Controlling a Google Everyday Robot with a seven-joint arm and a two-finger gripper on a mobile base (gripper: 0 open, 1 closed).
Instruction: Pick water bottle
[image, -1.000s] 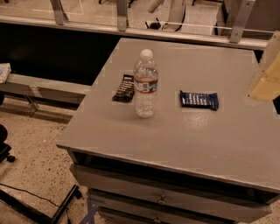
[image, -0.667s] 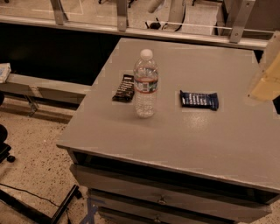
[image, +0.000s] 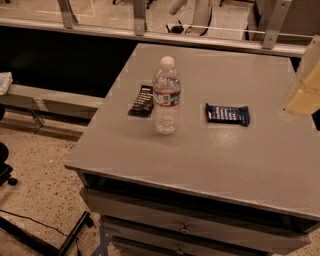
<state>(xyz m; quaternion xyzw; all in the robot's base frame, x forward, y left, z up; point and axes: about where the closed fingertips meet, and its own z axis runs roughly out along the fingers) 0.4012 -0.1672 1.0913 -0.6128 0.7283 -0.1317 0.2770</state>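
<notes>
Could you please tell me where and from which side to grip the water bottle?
Probably the ribbed body of the water bottle just below its label, approached level from the view's right, where the gripper is at the edge. The bottle stands upright and round; a black wrapper lies close on its left.

The bottle (image: 166, 95) stands upright (cap on) on the table (image: 200, 160); black wrapper (image: 141, 100) just left of it, blue wrapper (image: 227, 114) apart, right. The gripper (image: 304, 84) hangs far right.
</notes>
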